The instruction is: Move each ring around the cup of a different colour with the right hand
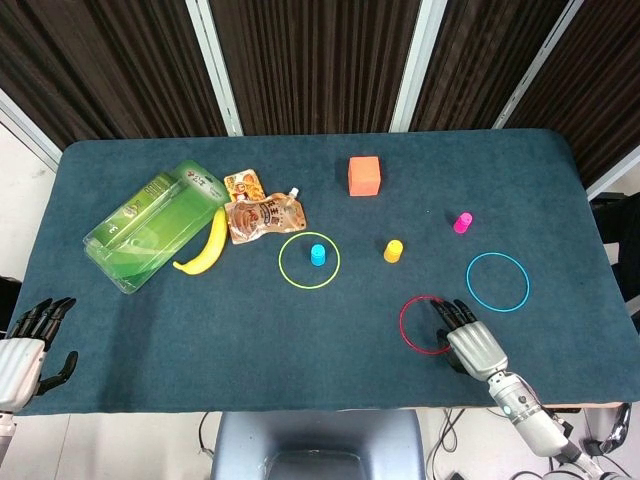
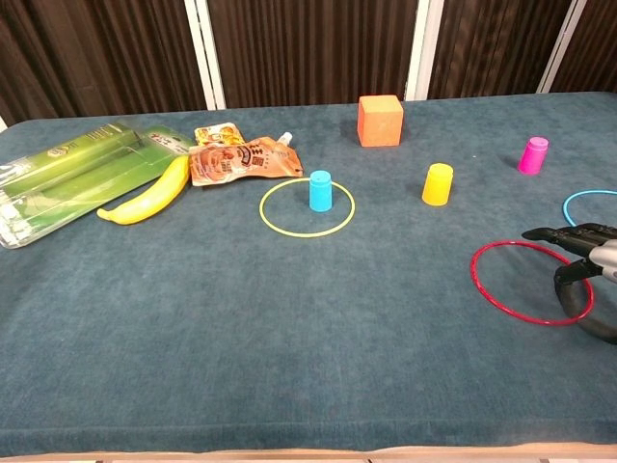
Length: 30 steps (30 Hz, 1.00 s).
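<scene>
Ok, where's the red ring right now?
Head view: the red ring lies flat near the table's front right, under the right hand's fingertips, between the yellow cup and blue ring.

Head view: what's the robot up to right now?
The right hand is over the near-right part of the red ring, which lies flat on the table with no cup inside. The yellow ring already sits around the blue cup. The blue ring lies empty; the yellow cup and pink cup have no ring. The left hand rests idle at the table's edge.
</scene>
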Each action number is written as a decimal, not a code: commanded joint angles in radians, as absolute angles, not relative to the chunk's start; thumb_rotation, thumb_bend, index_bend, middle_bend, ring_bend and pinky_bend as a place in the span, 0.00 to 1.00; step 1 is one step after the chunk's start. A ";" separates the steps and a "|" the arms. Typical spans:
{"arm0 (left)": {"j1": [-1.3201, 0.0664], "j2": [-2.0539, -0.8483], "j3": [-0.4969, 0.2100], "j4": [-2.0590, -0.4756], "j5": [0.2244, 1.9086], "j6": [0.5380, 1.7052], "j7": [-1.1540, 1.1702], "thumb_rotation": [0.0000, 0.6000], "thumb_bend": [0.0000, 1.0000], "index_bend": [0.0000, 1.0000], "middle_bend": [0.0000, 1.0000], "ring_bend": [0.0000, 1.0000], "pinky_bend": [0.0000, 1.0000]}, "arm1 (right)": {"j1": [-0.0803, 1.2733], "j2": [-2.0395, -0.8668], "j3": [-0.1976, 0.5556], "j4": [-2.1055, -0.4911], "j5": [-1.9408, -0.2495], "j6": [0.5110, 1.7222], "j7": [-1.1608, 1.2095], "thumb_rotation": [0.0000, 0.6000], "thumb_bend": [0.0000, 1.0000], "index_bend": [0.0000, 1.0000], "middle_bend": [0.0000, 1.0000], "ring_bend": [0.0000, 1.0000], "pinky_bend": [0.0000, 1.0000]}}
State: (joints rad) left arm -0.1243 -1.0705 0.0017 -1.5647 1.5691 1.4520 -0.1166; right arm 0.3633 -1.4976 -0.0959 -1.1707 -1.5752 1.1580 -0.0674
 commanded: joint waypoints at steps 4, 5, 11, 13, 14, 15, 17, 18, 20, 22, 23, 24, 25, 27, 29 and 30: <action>-0.126 -1.072 0.001 -1.567 1.567 1.450 -0.113 1.00 0.44 0.00 0.07 0.03 0.13 | 0.362 -1.503 -0.092 -1.167 -1.575 1.152 -0.068 1.00 0.51 0.69 0.06 0.00 0.00; -0.126 -1.072 0.000 -1.567 1.567 1.450 -0.113 1.00 0.44 0.00 0.07 0.03 0.13 | 0.362 -1.503 -0.092 -1.167 -1.575 1.152 -0.069 1.00 0.51 0.69 0.06 0.00 0.00; -0.125 -1.074 -0.001 -1.570 1.566 1.453 -0.108 1.00 0.44 0.00 0.07 0.03 0.13 | 0.360 -1.505 -0.091 -1.165 -1.575 1.148 -0.068 1.00 0.51 0.71 0.07 0.00 0.00; -0.126 -1.076 -0.001 -1.572 1.566 1.453 -0.105 1.00 0.44 0.00 0.07 0.03 0.13 | 0.360 -1.505 -0.089 -1.168 -1.577 1.152 -0.069 1.00 0.51 0.72 0.07 0.00 0.00; -0.126 -1.077 -0.002 -1.572 1.566 1.453 -0.104 1.00 0.44 0.00 0.07 0.03 0.13 | 0.359 -1.504 -0.088 -1.169 -1.577 1.153 -0.070 1.00 0.51 0.72 0.07 0.00 0.00; -0.121 -1.073 0.001 -1.572 1.565 1.459 -0.107 1.00 0.44 0.00 0.07 0.03 0.13 | 0.359 -1.503 -0.086 -1.171 -1.577 1.155 -0.071 1.00 0.51 0.73 0.07 0.00 0.00; -0.114 -1.066 0.008 -1.570 1.575 1.469 -0.118 1.00 0.44 0.00 0.07 0.03 0.13 | 0.359 -1.502 -0.083 -1.174 -1.577 1.157 -0.069 1.00 0.51 0.74 0.07 0.00 0.00; -0.113 -1.065 0.009 -1.570 1.577 1.470 -0.119 1.00 0.44 0.00 0.07 0.03 0.13 | 0.359 -1.501 -0.080 -1.176 -1.577 1.159 -0.068 1.00 0.51 0.74 0.08 0.00 0.00; -0.117 -1.066 0.006 -1.567 1.573 1.465 -0.122 1.00 0.44 0.00 0.07 0.03 0.13 | 0.362 -1.499 -0.076 -1.177 -1.578 1.160 -0.066 1.00 0.51 0.75 0.08 0.00 0.00; -0.117 -1.068 0.006 -1.565 1.573 1.463 -0.122 1.00 0.44 0.00 0.07 0.03 0.13 | 0.366 -1.496 -0.069 -1.182 -1.578 1.162 -0.065 1.00 0.51 0.75 0.08 0.00 0.00; -0.117 -1.068 0.006 -1.564 1.573 1.463 -0.122 1.00 0.44 0.00 0.07 0.03 0.13 | 0.368 -1.494 -0.065 -1.186 -1.578 1.163 -0.065 1.00 0.51 0.75 0.08 0.00 0.00; -0.117 -1.068 0.006 -1.564 1.574 1.463 -0.122 1.00 0.44 0.00 0.07 0.03 0.13 | 0.373 -1.492 -0.058 -1.191 -1.578 1.162 -0.066 1.00 0.51 0.75 0.08 0.00 0.00; -0.117 -1.068 0.006 -1.563 1.574 1.463 -0.122 1.00 0.44 0.00 0.07 0.03 0.13 | 0.378 -1.489 -0.052 -1.196 -1.577 1.163 -0.066 1.00 0.51 0.75 0.08 0.00 0.00; -0.118 -1.069 0.006 -1.562 1.574 1.462 -0.122 1.00 0.44 0.00 0.07 0.03 0.13 | 0.391 -1.482 -0.035 -1.214 -1.576 1.163 -0.064 1.00 0.51 0.75 0.08 0.00 0.00; -0.119 -1.070 0.007 -1.561 1.574 1.460 -0.121 1.00 0.44 0.00 0.07 0.03 0.13 | 0.407 -1.473 -0.017 -1.233 -1.573 1.159 -0.061 1.00 0.51 0.75 0.08 0.00 0.00; -0.119 -1.070 0.007 -1.560 1.574 1.459 -0.121 1.00 0.44 0.00 0.07 0.03 0.13 | 0.420 -1.467 -0.002 -1.247 -1.568 1.151 -0.058 1.00 0.51 0.75 0.08 0.00 0.00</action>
State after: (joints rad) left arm -0.1191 -1.0697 0.0071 -1.5605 1.5742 1.4589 -0.1213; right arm 0.4071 -1.4752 -0.0161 -1.2334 -1.5727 1.1579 -0.0614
